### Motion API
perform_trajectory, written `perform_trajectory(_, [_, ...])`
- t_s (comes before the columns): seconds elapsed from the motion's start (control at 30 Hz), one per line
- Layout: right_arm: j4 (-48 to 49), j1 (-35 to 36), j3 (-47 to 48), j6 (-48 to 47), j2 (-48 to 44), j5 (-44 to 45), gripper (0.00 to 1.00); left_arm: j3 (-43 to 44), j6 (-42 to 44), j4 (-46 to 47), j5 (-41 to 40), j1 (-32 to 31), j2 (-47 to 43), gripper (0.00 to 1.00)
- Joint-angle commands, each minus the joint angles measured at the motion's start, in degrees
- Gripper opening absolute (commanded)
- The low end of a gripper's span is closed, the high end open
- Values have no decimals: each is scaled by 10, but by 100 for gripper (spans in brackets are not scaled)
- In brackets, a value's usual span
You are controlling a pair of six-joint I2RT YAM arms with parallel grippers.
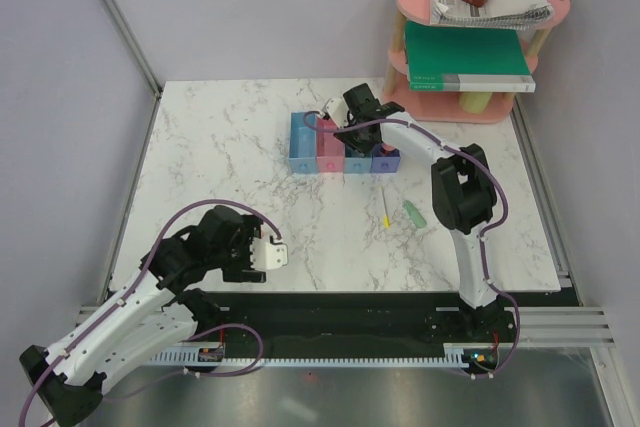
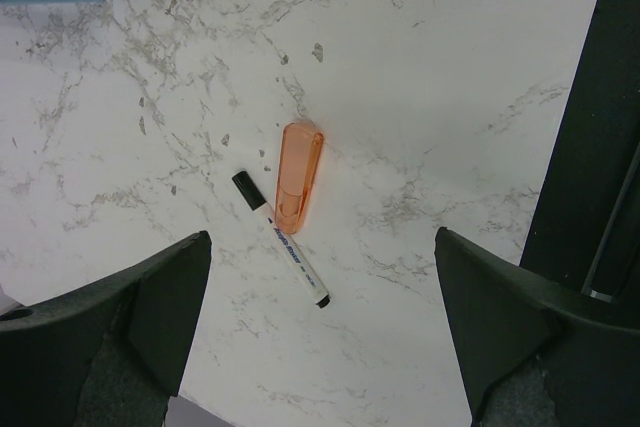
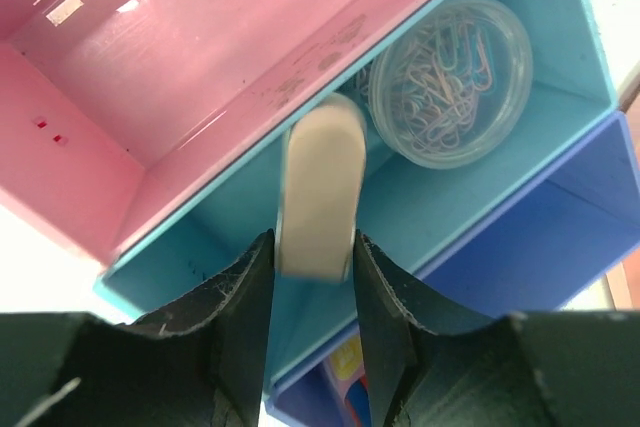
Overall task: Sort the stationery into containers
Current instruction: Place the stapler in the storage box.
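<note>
The right arm reaches across the tabletop [image 1: 220, 167] to the containers [image 1: 343, 147], a joined row of four small bins. The right jaws are closed narrowly on a pale peach clip [image 3: 320, 197]. They pinch its near end, so the rounded end pokes out past the fingertips. It appears to be held this way so that it can drop freely when the jaws part.

Directly beyond the right jaws is the light-blue bin [image 3: 420, 207] that sits between the pink bin [image 3: 200, 47] and the dark-blue bin [image 3: 570, 217]. The clip hangs over this bin, close to the wall it shares with the pink one. Deeper in the same bin, ahead and to the right of the jaws, stands a clear round tub of paper clips [image 3: 450, 77], which is probably why a clip is being brought here. The pink bin, up and to the left of the jaws, looks empty. The dark-blue bin holds something yellow and pink [image 3: 345, 362] (too little shows to name it).

The left jaws are spread wide and hold nothing. They hover over the tabletop with an orange stick [image 2: 298, 177] and a black pen [image 2: 280, 239] lying between and just ahead of them, the two touching or nearly so. That placement suggests one of these is the next pick.

A thin yellow pen [image 1: 385, 209] and a green cap-shaped piece [image 1: 414, 213] lie loose behind the right jaws, beside that arm.
</note>
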Motion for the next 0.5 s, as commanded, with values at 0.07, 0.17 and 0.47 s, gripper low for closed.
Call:
perform_trajectory(0.07, [-15,-4,0,0,-42,15,44,20,14,16,9,3,-5,100])
perform_trajectory(0.17, [-18,-4,3,-1,-42,16,45,21,13,15,8,3,-6,100])
perform_trajectory(0.47, [-27,-3,25,0,-57,15,45,31,10,16,1,3,-3,100])
